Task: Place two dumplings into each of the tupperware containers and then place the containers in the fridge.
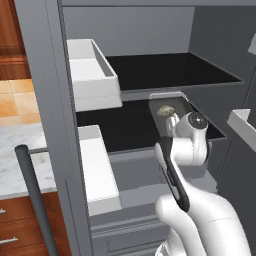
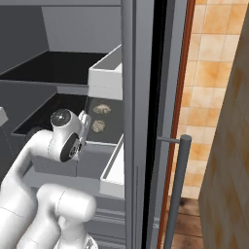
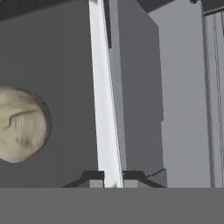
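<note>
Jaws clamped on container [image 3: 105, 109] rim | long axis into fridge [image 1: 45, 100]

Inside the open fridge [image 2: 141, 73], the hand [image 2: 85, 127] reaches toward the lower black shelf [image 2: 53, 109]. Two dumplings [image 2: 98, 126] lie just beyond it, a white bin [image 2: 104, 78] above.
</note>
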